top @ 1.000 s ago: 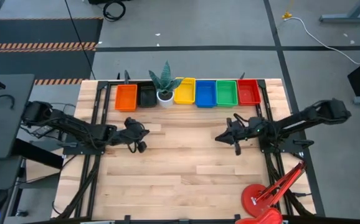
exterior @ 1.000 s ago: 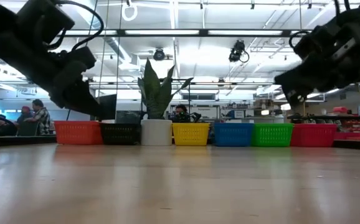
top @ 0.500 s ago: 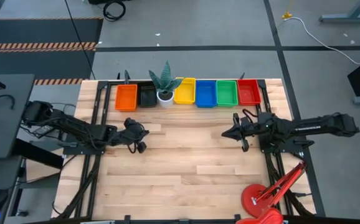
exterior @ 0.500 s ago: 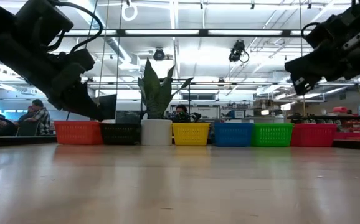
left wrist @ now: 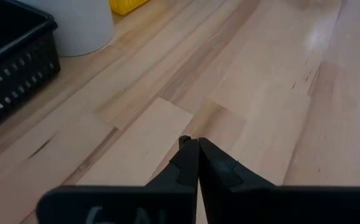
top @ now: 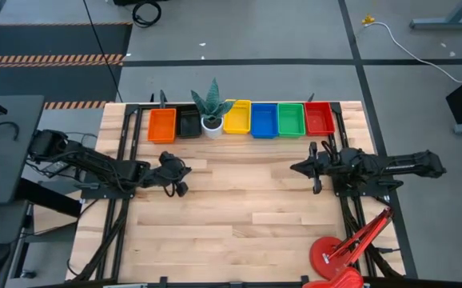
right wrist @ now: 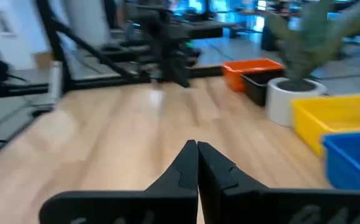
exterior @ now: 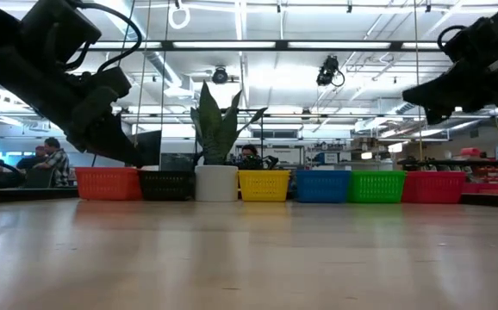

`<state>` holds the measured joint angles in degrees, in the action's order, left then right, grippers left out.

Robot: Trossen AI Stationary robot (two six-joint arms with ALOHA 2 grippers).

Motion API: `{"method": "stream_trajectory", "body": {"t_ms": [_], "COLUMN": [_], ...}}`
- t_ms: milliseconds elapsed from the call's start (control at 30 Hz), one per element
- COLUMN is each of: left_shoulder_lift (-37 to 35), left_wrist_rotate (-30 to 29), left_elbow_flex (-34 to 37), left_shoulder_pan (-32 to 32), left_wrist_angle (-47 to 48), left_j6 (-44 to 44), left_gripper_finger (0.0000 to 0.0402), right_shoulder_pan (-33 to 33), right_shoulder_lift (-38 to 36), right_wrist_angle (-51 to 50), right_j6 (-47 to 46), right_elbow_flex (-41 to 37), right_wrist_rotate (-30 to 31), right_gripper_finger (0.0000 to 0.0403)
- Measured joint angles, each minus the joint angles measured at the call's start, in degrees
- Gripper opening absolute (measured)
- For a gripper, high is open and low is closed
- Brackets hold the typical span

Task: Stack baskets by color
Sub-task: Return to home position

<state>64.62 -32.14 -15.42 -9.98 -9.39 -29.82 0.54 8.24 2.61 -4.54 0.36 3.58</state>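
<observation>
High view: A wooden bench point(top: 215, 232) was seen from straight above. Six baskets stood in a row along its far edge, side by side. From left to right they were the orange basket point(top: 161, 125), black basket point(top: 189, 122), yellow basket point(top: 236, 117), blue basket point(top: 264, 120), green basket point(top: 290, 119) and red basket point(top: 320, 118). A white pot point(top: 213, 123) with a spiky plant stood between the black and the yellow. Whether each colour was a stack of two could not be told. The left end effector point(top: 178, 174) hung over the bench's left half, well short of the row. The right end effector point(top: 296, 168) hung over the right half and pointed inward. A red lamp point(top: 339, 256) lay at the near right corner.

Low view: The six baskets and the pot lined the far edge. Both arms hung above the bench, one at each side. A person point(exterior: 57, 160) stood in the room behind, at the left.

Left wrist view: The left end effector's fingers were pressed together, holding nothing, above bare wood. The black basket, the pot and a corner of the yellow basket lay ahead.

Right wrist view: The right end effector's fingers were likewise pressed together and empty. The orange, black, yellow and blue baskets and the pot showed beyond them.
</observation>
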Motion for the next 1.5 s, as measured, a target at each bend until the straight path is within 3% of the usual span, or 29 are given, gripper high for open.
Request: {"method": "stream_trajectory", "body": {"t_ms": [267, 433, 600, 733, 867, 1033, 1133, 1333, 1500], "left_shoulder_lift": [0.00, -1.42, -11.80, -24.70, -38.45, -55.08, -63.93, -64.05, -64.39], "left_wrist_rotate": [-1.75, -3.83, -2.79, -1.84, 2.39, 10.01, 11.54, 14.71, 29.99], "left_elbow_flex": [0.00, 0.00, -0.02, -0.02, 0.36, 5.68, 8.43, 11.62, 14.97], "left_shoulder_pan": [0.00, 0.03, 1.27, 2.34, 2.84, 3.16, 3.98, 8.74, 16.61], "left_wrist_angle": [-0.02, -3.17, -4.03, 2.98, 12.76, 14.03, 14.25, 10.27, 5.74], "left_j6": [-0.02, 2.79, 12.81, 17.16, 17.52, 19.97, 22.66, 31.79, 30.42], "left_gripper_finger": [0.0020, 0.0014, 0.0006, 0.0011, 0.0005, 0.0006, 0.0004, 0.0004, 0.0002], "right_shoulder_pan": [2.67, 3.58, 3.56, 3.54, 3.54, 3.54, 3.54, 3.54, 3.54], "right_shoulder_lift": [-7.28, -7.86, -7.91, -7.92, -7.90, -7.90, -7.88, -7.36, -6.98], "right_wrist_angle": [-1.53, -1.64, -1.51, -1.54, -1.75, -1.75, -1.75, -1.84, -1.79], "right_j6": [0.24, 0.51, -0.19, -0.34, -0.42, -0.39, -0.35, 1.48, 1.37], "right_elbow_flex": [0.00, 0.00, 0.00, 0.00, 0.00, 0.00, 0.00, 0.00, 0.00], "right_wrist_rotate": [-2.17, -2.49, -1.87, -2.16, -3.20, -3.20, -3.21, -3.42, -3.63], "right_gripper_finger": [0.0000, 0.0001, 0.0001, 0.0003, 0.0003, 0.0004, 0.0004, 0.0004, 0.0005]}}
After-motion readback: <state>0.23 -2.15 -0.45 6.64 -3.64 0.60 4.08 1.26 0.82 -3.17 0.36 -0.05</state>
